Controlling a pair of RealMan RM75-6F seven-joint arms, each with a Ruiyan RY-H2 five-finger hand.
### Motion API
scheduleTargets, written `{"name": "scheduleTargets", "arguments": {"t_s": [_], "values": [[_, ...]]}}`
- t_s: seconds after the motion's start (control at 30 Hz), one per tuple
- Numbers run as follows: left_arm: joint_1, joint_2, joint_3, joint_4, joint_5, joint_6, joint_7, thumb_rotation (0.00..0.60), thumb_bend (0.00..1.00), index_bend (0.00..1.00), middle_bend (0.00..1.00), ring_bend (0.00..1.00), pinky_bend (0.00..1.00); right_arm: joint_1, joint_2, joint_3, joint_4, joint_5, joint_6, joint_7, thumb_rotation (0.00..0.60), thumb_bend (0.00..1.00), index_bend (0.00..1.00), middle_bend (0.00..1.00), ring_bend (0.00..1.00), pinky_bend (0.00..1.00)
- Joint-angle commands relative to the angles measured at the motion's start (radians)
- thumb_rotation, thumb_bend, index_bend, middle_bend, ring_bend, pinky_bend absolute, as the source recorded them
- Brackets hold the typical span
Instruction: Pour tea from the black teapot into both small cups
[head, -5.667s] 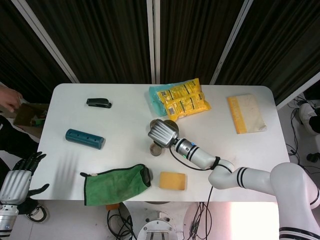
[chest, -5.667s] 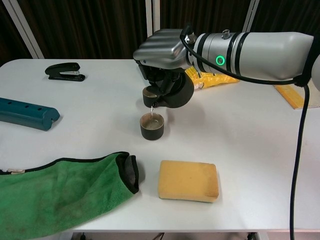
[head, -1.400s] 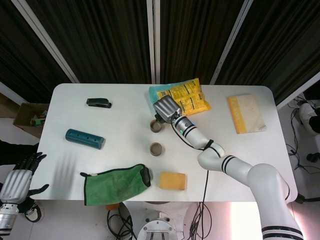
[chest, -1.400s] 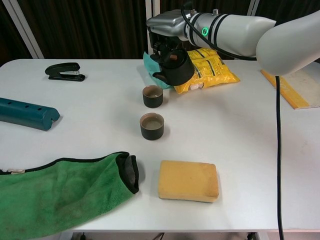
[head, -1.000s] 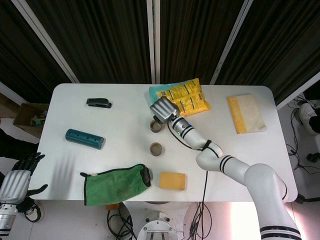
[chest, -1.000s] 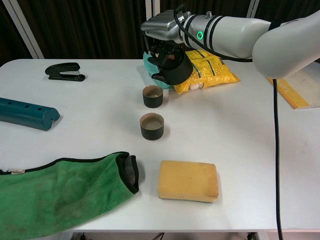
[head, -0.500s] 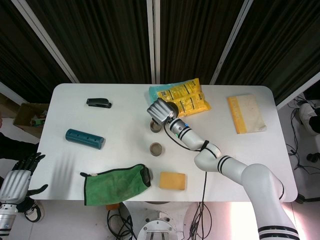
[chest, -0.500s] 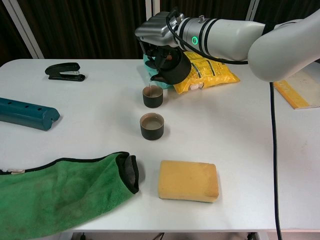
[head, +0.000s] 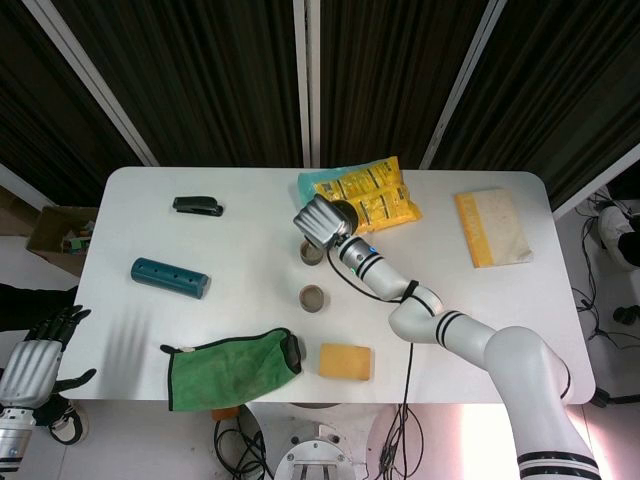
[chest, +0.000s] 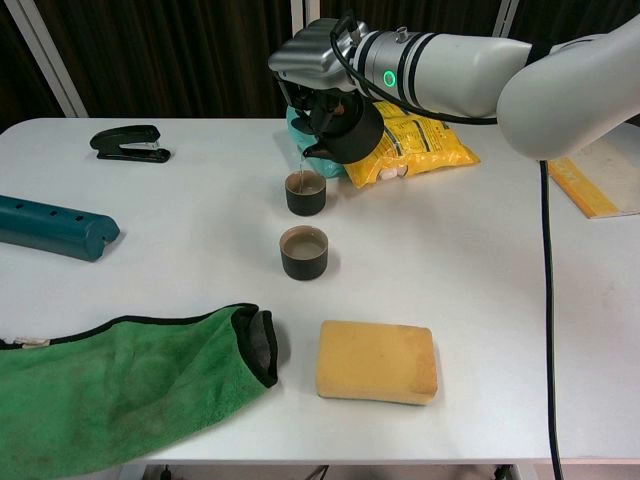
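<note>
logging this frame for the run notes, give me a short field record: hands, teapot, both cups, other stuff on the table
right hand: grips the black teapot, tilted, above the far cup
left hand: off the table's near left corner, holds nothing, fingers apart
far cup: thin stream of tea falling into it
near cup: already holds tea
other items: green cloth, yellow sponge, stapler, teal case, yellow snack bags
</note>
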Motion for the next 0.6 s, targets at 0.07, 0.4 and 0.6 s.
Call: {"name": "scheduleTargets", "arguments": {"t_s": [0.07, 0.4, 0.6], "values": [[0.0, 0.0, 0.0, 0.0, 0.0, 0.0, 0.0, 0.6, 0.07, 0.16, 0.12, 0.11, 0.22, 0.001, 0.003, 0.0, -0.005, 0.001, 0.001, -0.012, 0.6, 0.47, 1.0, 1.0, 1.0, 0.57], [0.0, 0.0, 0.001, 0.0, 0.0, -0.001, 0.0, 0.6, 0.07, 0.16, 0.12, 0.11, 0.22, -0.001, 0.012, -0.001, -0.014, 0.015, 0.0, -0.054, 0.6, 0.46, 1.0, 1.0, 1.0, 0.57], [-0.001, -0.001, 0.001, 0.001, 0.0, -0.004, 0.001, 0.6, 0.07, 0.16, 0.12, 0.11, 0.22, 0.0, 0.01, -0.006, -0.012, 0.014, 0.0, -0.068, 0.6, 0.46, 1.0, 1.0, 1.0, 0.57]]}}
